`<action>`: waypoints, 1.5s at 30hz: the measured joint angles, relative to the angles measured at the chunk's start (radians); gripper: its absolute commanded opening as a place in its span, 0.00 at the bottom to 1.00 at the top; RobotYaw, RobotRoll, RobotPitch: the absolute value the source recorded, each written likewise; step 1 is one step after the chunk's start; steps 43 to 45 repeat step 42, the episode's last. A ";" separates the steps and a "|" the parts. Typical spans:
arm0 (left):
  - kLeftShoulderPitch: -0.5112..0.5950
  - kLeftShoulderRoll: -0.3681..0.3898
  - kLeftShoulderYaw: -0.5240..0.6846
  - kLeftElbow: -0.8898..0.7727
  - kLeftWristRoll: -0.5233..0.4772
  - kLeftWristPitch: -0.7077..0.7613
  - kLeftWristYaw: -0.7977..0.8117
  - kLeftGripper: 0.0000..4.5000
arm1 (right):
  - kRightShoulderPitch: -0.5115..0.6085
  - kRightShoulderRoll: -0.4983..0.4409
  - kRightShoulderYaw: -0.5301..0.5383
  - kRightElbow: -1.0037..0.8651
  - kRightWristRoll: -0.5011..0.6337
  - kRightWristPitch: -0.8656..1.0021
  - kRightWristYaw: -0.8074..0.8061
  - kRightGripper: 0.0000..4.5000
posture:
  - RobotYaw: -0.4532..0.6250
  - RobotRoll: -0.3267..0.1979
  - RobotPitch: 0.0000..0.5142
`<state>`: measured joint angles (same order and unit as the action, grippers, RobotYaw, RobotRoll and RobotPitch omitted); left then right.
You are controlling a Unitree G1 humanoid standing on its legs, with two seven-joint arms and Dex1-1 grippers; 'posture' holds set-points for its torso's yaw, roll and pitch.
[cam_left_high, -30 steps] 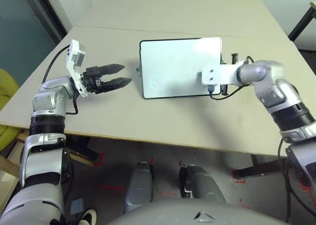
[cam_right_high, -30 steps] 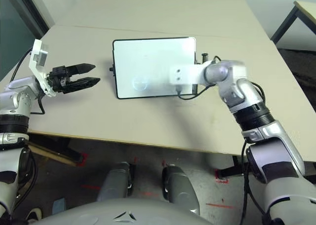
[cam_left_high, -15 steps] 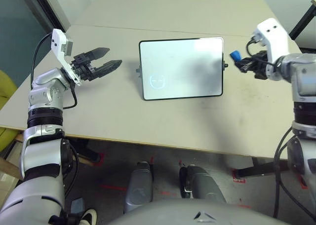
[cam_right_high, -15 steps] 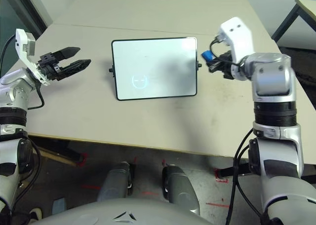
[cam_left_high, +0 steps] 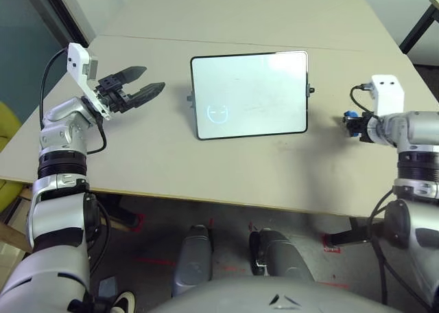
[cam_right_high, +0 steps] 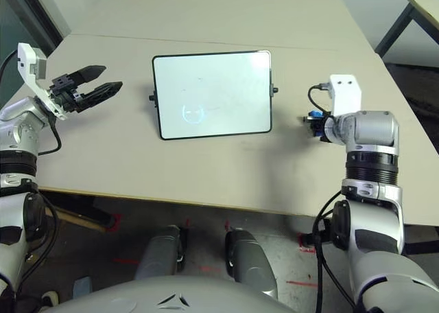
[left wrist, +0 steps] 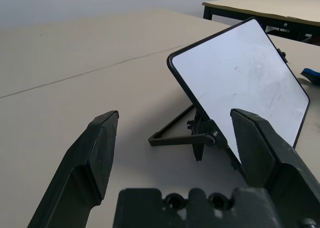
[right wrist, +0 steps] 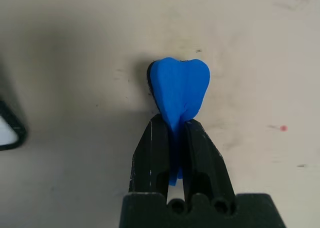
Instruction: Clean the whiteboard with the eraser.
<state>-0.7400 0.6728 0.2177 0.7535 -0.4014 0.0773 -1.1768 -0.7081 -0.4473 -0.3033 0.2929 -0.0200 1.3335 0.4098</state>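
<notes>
The whiteboard (cam_left_high: 249, 95) stands tilted on its stand at the table's middle, with a faint face reflected (cam_left_high: 218, 111) near its lower left and light smudges. My right gripper (right wrist: 174, 133) is to the right of the board, low over the table and apart from the frame. It is shut on the blue eraser (right wrist: 179, 85), which is squeezed between the fingers and points down at the tabletop. The eraser (cam_right_high: 313, 114) shows as a small blue spot by the wrist. My left gripper (cam_left_high: 142, 90) hovers open left of the board (left wrist: 240, 83), pointing at it, nothing held.
The beige table (cam_left_high: 226, 169) has a seam across its far part and a front edge close to my body. A second table's dark leg (cam_left_high: 418, 28) stands at the far right. A yellow seat (cam_left_high: 7, 131) is off the left edge.
My right arm has swung off the board to the right and come down beside it with the eraser. The face reflected in the board still shows. My left gripper moved slightly left and farther out from my body and stays open.
</notes>
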 measured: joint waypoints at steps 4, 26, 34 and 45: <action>0.005 -0.001 0.000 0.003 0.000 0.002 -0.001 1.00 | -0.018 0.024 -0.045 0.010 0.029 0.024 -0.060 0.42 | 0.61 0.62 0.18; -0.055 -0.001 0.033 0.204 0.130 -0.182 0.421 1.00 | 0.190 -0.081 -0.125 0.038 0.217 -0.838 0.035 1.00 | 0.59 0.62 0.15; -0.072 -0.029 0.046 0.365 0.215 -0.297 0.800 1.00 | 0.177 -0.035 -0.167 0.383 0.193 -1.355 -0.151 1.00 | 0.59 0.62 0.13; -0.072 -0.066 0.048 0.415 0.245 -0.352 0.933 1.00 | 0.136 -0.017 -0.149 0.586 0.188 -1.594 -0.240 1.00 | 0.59 0.62 0.07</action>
